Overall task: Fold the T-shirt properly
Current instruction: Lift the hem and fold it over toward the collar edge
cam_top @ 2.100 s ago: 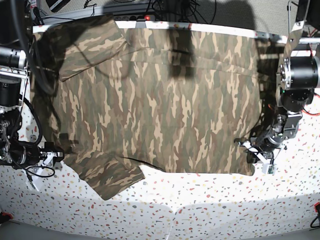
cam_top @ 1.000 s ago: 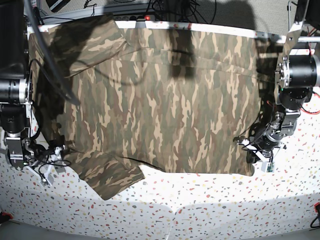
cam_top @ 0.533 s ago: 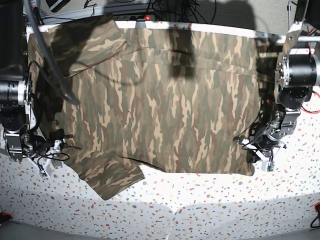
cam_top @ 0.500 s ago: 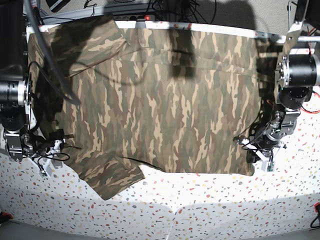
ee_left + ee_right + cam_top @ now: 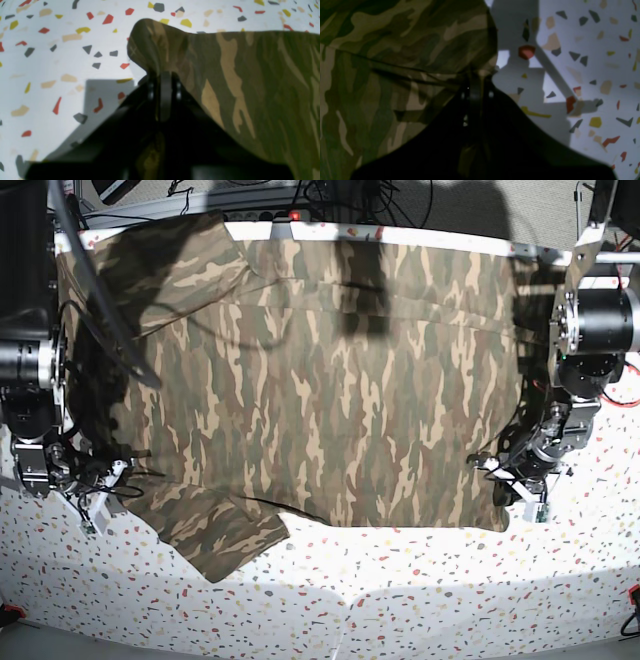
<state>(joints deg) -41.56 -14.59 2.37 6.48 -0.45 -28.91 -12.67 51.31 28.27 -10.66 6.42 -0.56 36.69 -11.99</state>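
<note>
Left hand (image 5: 160,92) dark and blurred in its wrist view; right hand (image 5: 478,95) likewise. T-shirt (image 5: 330,400) cut off by both wrist views' edges, its pinched cloth partly hidden.

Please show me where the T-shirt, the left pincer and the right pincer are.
T-shirt (image 5: 350,400): base view, camouflage body.
Left pincer (image 5: 503,486): base view, between its fingertips.
Right pincer (image 5: 126,486): base view, between its fingertips.

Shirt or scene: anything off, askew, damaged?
One thing: a sleeve sticks out past the shirt's near edge, askew to the body, on the right hand's side. The left hand's side has none like it. No spill or tear visible.
</note>
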